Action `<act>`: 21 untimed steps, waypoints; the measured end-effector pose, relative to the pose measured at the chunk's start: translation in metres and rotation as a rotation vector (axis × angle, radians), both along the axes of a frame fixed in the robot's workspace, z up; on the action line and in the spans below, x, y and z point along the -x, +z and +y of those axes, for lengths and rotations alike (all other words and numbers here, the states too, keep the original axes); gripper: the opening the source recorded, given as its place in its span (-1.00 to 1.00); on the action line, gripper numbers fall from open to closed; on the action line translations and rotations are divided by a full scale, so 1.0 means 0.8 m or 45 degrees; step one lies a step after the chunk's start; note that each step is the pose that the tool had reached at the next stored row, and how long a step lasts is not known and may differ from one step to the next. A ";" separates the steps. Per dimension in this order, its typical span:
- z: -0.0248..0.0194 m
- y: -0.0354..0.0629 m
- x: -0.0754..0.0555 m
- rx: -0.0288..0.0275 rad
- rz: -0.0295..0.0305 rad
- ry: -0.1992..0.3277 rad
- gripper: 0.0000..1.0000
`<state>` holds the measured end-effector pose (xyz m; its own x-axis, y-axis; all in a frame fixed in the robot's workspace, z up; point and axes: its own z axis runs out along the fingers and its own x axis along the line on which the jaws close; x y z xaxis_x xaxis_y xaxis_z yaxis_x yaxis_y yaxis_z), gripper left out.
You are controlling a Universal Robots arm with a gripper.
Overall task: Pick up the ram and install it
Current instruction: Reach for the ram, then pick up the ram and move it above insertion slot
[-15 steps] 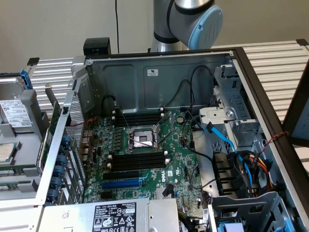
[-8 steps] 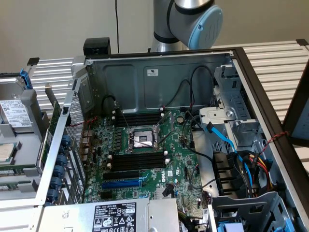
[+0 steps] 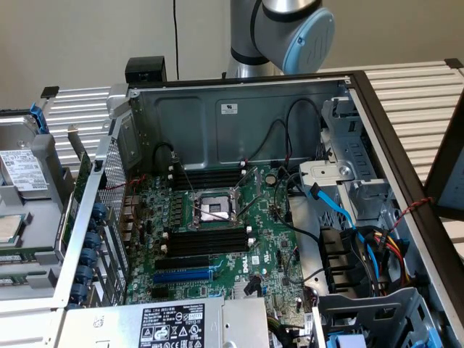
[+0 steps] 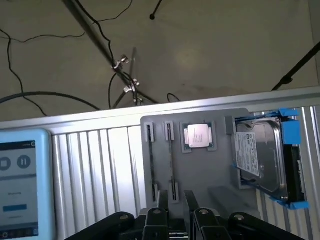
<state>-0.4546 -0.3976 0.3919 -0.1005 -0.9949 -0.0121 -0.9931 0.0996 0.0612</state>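
- Currently the computer case (image 3: 239, 116) lies open; its black slots (image 3: 203, 239) look empty, so the ram (image 4: 172, 160) is not installed.
- Gray holder (image 4: 210, 170) sits on the ribbed tabletop (image 4: 100, 170); the ram apparently stands edge-up in the holder slot beside the CPU (image 4: 199, 136).
- Its long axis follows that slot, parallel to the ribs.
- Jaws stand apart above the slot's end; best centred squarely over the thin edge.

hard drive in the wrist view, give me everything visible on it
The hard drive is a silver metal-cased block with a white printed label, text unreadable, facing the camera. A blue plastic bracket wraps its outer edge. It rests slightly skewed at one end of the grey tray, apart from the processor chip seated there.
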 end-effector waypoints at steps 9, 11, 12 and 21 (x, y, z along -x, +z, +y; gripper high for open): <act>0.0000 0.000 0.000 -0.0001 -0.0001 0.090 -0.47; 0.0000 0.000 0.000 -0.0001 0.0000 0.090 -0.47; 0.0000 0.000 0.000 -0.0001 -0.0001 0.090 -0.47; 0.0000 -0.003 0.000 0.0000 0.0000 0.090 -0.47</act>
<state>-0.4546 -0.3975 0.3896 -0.0300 -0.9995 -0.0121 -0.9977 0.0292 0.0612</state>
